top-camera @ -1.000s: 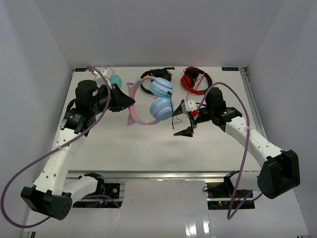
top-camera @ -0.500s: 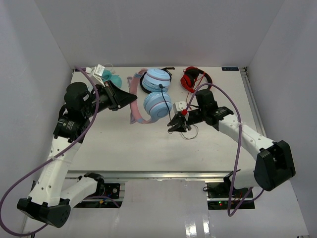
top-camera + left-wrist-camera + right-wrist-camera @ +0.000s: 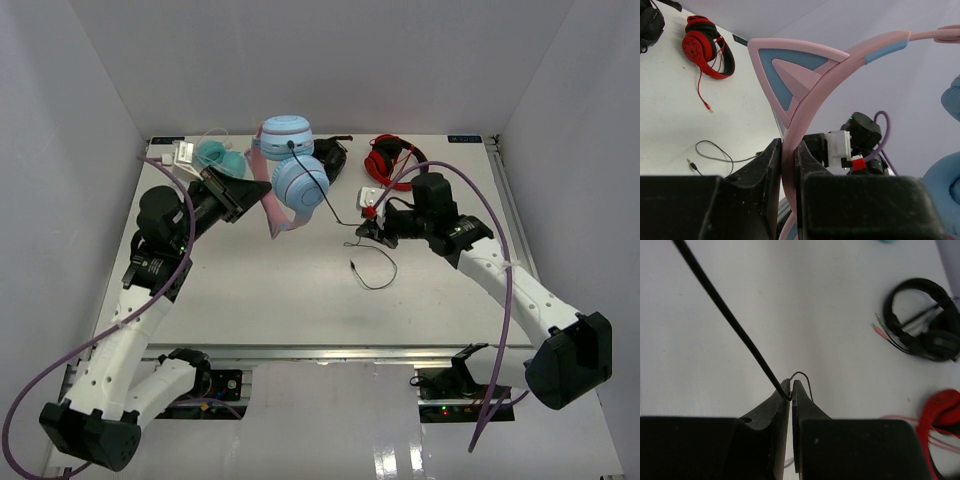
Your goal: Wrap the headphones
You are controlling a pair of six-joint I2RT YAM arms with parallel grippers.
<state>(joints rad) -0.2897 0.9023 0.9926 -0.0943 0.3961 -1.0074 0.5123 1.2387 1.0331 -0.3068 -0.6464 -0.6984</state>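
**Worktop contents, left to right**

1. Teal headphones: small pair lying at the far left corner of the white worktop.
2. Left claw: clenched on the pink headband. Both jaws pinch the band just below a cat ear with a blue inset.
3. Cat-ear headphones: held up off the worktop by the left claw, over the far centre. In the overhead view the two light-blue ear cups sit one behind the other. The headband curves back toward the left claw.
4. Black headphones: at the far edge, partly hidden behind the blue ear cups.
5. Cable: thin and black. It runs from the farther ear cup down and rightward to the right claw. Past the claw its free end lies in a loose loop on the worktop and ends in a jack plug.
6. Right claw: clamped on the cable, which is pinched at the jaw tips, well above the worktop right of centre.
7. Red headphones: at the far edge, right of centre, with a red cord trailing.
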